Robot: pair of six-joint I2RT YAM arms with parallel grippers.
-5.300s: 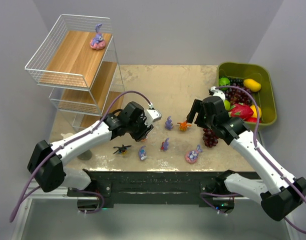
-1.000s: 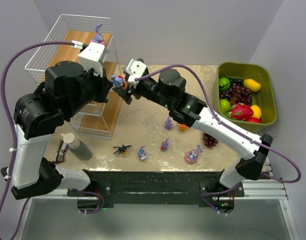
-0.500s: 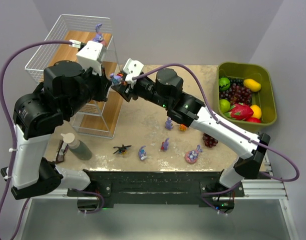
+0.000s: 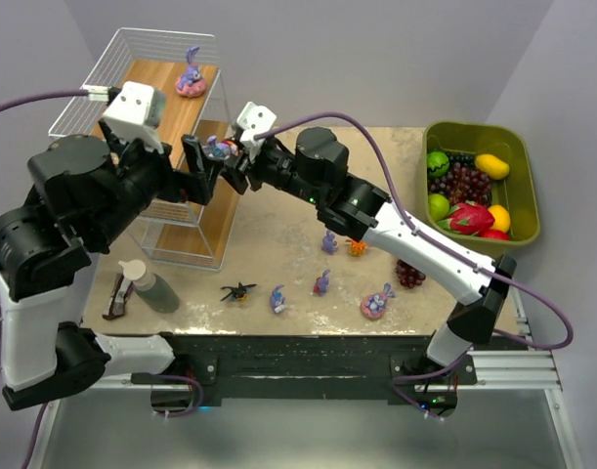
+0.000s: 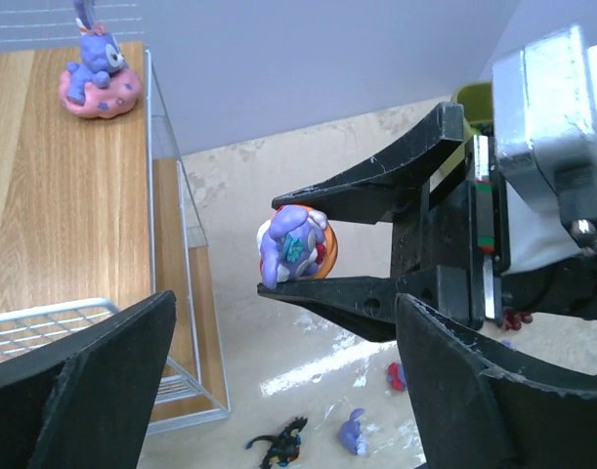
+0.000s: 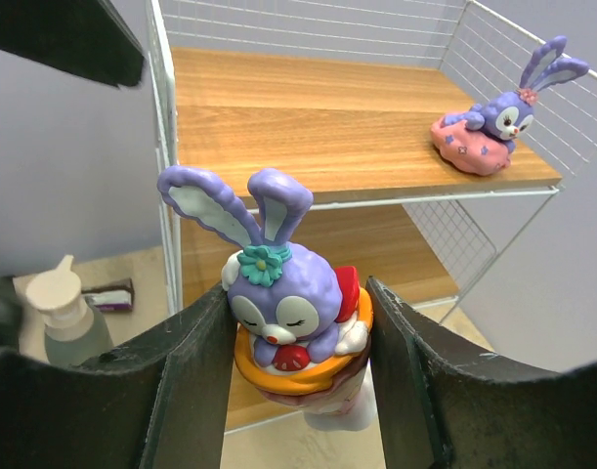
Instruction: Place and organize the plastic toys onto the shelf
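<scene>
Right gripper (image 6: 298,322) pinches a glossy purple plastic bunny figurine (image 6: 283,293) in an orange cup, with a black finger pressed on each side. It is held in the air beside the white wire shelf (image 4: 151,112) at the table's far-left corner. Left gripper (image 4: 202,168) is spread wide and empty, just beside it. A second bunny on pink base (image 4: 190,80) sits on the top wooden board.

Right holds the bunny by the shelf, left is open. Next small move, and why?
Probably ease the left gripper back until its open fingers are well clear of the purple plastic bunny on the orange base, so the right one can take it to the shelf. The right gripper holds that toy in mid-air beside the white wire shelf with wooden boards, and the left fingers face it, spread and apart from it.
</scene>
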